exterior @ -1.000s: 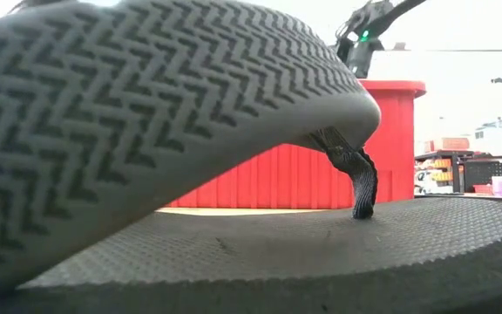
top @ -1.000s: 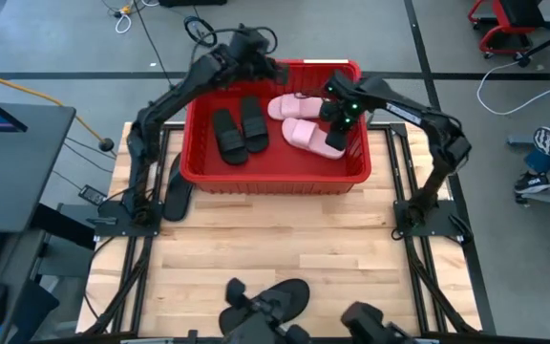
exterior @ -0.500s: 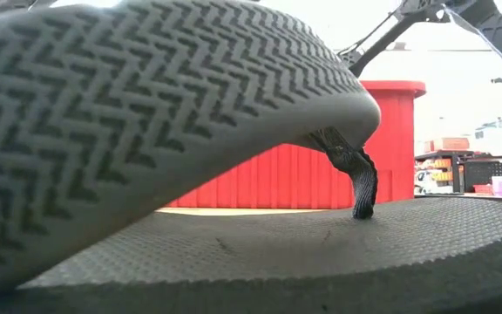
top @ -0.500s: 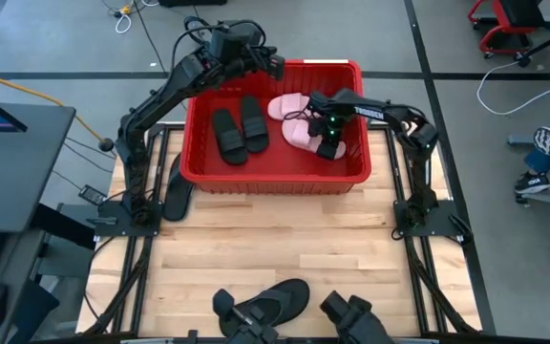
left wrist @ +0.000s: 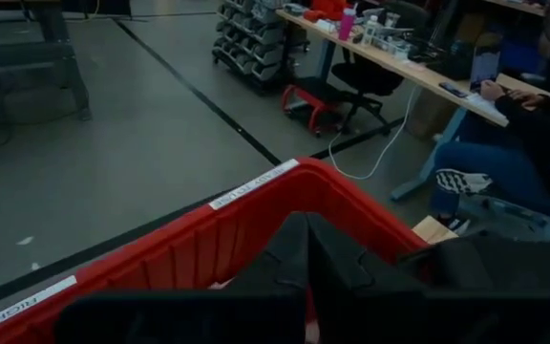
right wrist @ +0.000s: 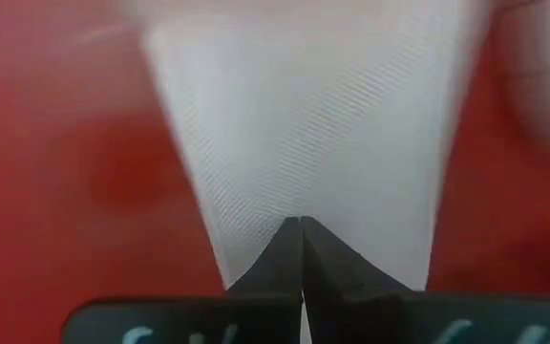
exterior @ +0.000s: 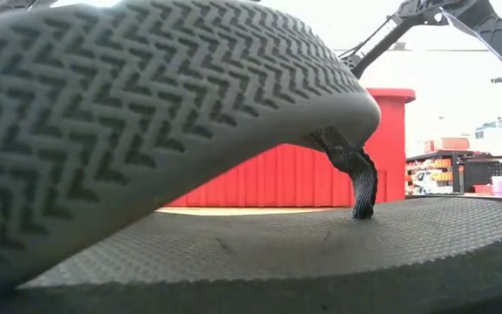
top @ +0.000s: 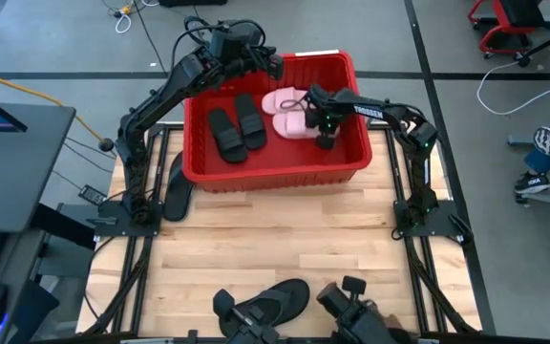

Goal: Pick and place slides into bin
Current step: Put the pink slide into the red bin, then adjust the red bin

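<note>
Upper centre: my right gripper (top: pixel 324 141), fingers together, inside the red ribbed plastic bin (top: pixel 273 170) against a pale pink foam slide (top: pixel 294 125); black thong flip-flop (exterior: pixel 234 174) blocks my low view.

Even overhead light fills the top view, shadows soft. At table level the room behind glares white — a flip-flop (exterior: pixel 146 131) looms close. The right wrist picture is blurred; the left one is dim.
</note>
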Controlling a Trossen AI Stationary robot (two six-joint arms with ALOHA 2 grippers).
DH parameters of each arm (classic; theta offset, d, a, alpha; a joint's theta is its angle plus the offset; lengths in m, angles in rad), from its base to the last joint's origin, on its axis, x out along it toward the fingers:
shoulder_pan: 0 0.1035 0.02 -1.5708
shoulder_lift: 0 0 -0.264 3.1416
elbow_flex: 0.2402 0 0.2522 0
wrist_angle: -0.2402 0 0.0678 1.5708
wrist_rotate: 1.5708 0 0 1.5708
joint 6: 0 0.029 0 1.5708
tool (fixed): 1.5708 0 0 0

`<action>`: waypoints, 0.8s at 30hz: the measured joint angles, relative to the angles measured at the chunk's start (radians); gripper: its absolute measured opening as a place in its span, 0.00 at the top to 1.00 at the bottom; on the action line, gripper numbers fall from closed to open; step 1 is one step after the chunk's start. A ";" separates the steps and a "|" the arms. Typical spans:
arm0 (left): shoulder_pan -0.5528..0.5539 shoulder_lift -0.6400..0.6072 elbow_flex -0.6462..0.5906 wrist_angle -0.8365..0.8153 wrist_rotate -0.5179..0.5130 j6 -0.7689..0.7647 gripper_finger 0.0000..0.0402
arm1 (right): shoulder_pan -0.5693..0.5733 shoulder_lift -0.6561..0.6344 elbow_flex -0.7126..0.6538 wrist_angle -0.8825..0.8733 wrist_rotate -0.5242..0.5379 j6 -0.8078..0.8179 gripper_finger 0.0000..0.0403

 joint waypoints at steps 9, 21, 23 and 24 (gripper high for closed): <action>-0.009 0.001 0.000 -0.003 0.000 0.000 0.98 | 0.001 -0.047 0.001 0.139 0.061 -0.121 1.00; -0.054 0.001 -0.001 -0.057 0.000 0.000 0.97 | 0.006 -0.132 0.004 -0.122 -0.188 0.048 1.00; -0.067 0.001 -0.001 -0.063 0.000 0.000 0.97 | 0.011 -0.162 0.004 -0.181 -0.239 0.091 1.00; -0.074 0.001 -0.001 -0.063 0.001 0.000 0.97 | 0.015 -0.178 0.004 -0.207 -0.255 0.103 1.00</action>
